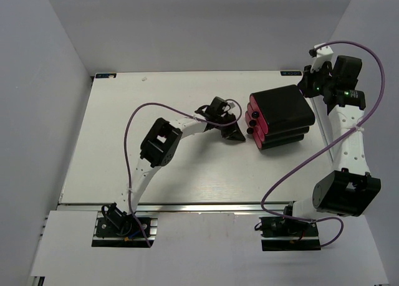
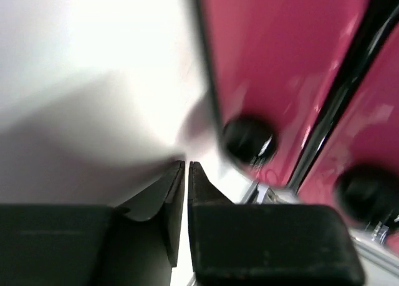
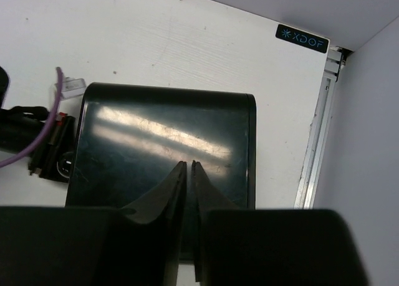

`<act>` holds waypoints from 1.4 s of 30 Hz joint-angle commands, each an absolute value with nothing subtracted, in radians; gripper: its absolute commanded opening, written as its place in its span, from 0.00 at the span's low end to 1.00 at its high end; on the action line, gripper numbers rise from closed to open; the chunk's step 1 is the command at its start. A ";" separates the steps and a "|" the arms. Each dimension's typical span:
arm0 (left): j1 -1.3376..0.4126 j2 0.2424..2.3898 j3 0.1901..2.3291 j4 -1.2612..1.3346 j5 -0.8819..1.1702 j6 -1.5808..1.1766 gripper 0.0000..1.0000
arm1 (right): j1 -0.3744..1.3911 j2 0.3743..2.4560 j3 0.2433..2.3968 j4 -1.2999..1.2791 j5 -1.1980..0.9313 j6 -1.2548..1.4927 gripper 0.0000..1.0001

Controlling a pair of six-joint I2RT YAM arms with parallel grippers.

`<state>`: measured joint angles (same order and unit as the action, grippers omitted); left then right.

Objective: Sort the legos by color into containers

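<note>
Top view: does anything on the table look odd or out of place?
The black cabinet sits askew to the table edges, with its pink drawers shut. No bricks show in any view.

Two arms [image 1: 156,147], one black cabinet [image 1: 282,108]; close up, two pink drawers [image 2: 274,55] show, with two round knobs [image 2: 249,139].

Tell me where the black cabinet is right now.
In the top view, the cabinet sits right of centre on the table, its pink drawers facing the left gripper.
</note>
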<state>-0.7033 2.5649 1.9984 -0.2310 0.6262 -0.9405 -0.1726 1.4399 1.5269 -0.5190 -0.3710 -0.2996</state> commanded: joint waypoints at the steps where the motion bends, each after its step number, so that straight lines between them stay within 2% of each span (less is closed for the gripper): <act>1: -0.690 2.404 1.835 -0.272 0.540 -0.923 0.21 | -0.176 1.410 1.532 -0.529 -0.400 -0.360 0.16; 2: -0.680 2.334 1.709 -0.253 0.516 -0.928 0.23 | -0.176 1.407 1.539 -0.540 -0.400 -0.380 0.16; 3: -0.680 2.300 1.653 -0.217 0.467 -0.937 0.33 | -0.179 1.402 1.543 -0.555 -0.496 -0.437 0.28; 5: -0.657 2.257 1.582 -0.196 0.430 -0.942 0.42 | -0.175 1.394 1.552 -0.603 -0.549 -0.492 0.37; 6: -0.657 2.229 1.544 -0.180 0.413 -0.943 0.55 | -0.176 1.388 1.568 -0.617 -0.601 -0.521 0.46; 7: -0.657 2.220 1.533 -0.172 0.410 -0.940 0.61 | -0.176 1.387 1.577 -0.630 -0.621 -0.569 0.50; 11: -0.638 2.194 1.531 -0.143 0.402 -0.913 0.74 | -0.172 1.397 1.640 -0.684 -0.676 -0.601 0.71; 12: -0.638 2.184 1.531 -0.140 0.400 -0.891 0.77 | -0.172 1.411 1.653 -0.686 -0.680 -0.591 0.80; 14: -0.627 2.158 1.528 -0.138 0.393 -0.865 0.78 | -0.169 1.430 1.704 -0.710 -0.681 -0.566 0.84; 15: -0.617 2.148 1.528 -0.140 0.391 -0.832 0.83 | -0.170 1.448 1.722 -0.719 -0.667 -0.549 0.86; 16: -0.605 2.120 1.523 -0.141 0.385 -0.812 0.84 | -0.169 1.460 1.764 -0.730 -0.660 -0.531 0.86; 17: -0.604 2.106 1.520 -0.144 0.373 -0.793 0.98 | -0.169 1.476 1.794 -0.744 -0.654 -0.513 0.87; 23: -0.520 1.953 1.462 -0.175 0.353 -0.644 0.98 | -0.152 1.612 2.035 -0.939 -0.623 -0.359 0.89; 33: -0.423 1.613 1.281 -0.097 0.385 -0.572 0.98 | -0.133 1.557 2.022 -0.924 -0.591 -0.167 0.89; 39: -0.396 1.459 1.232 -0.115 0.391 -0.589 0.98 | -0.137 1.517 2.005 -0.899 -0.471 -0.045 0.89; 42: -0.396 1.388 1.212 -0.132 0.364 -0.598 0.98 | -0.138 1.483 1.996 -0.867 -0.483 -0.031 0.89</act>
